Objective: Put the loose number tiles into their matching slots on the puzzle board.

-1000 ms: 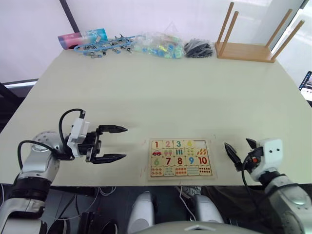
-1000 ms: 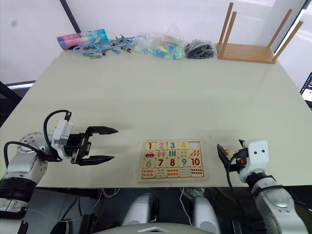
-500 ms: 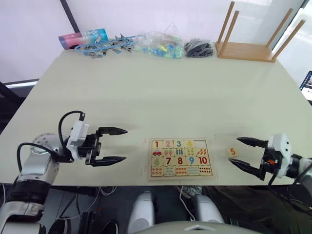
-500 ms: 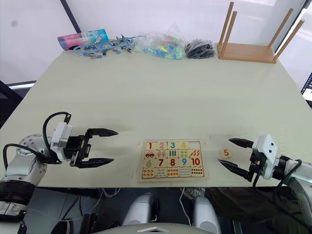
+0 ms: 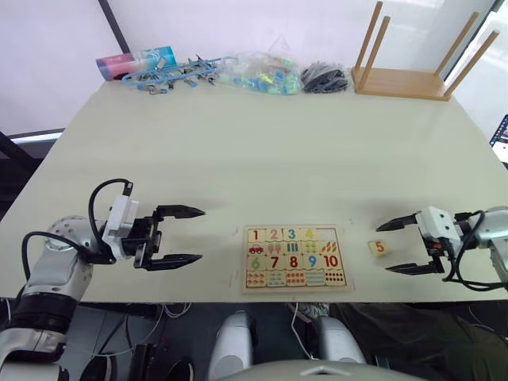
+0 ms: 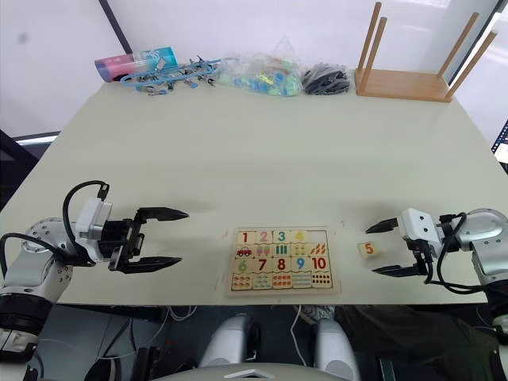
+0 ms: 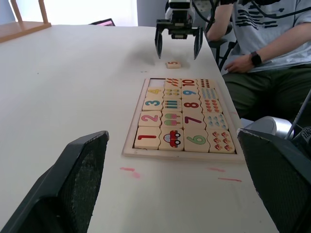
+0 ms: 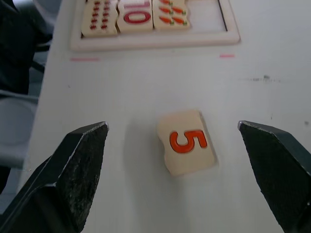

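- Puzzle board (image 5: pixel 294 257) lies at the table's near edge, its top-right slot (image 5: pixel 326 234) bare.
- Right gripper (image 5: pixel 403 245), fingers spread, brackets the loose 5 tile (image 5: pixel 379 248) just right of the board.
- Left gripper (image 5: pixel 176 235) hovers released, left of the board.

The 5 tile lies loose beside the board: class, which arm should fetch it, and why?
Right. The right gripper hangs open just by the 5 tile, which lies off the puzzle board's right side. The left gripper waits open across the board.
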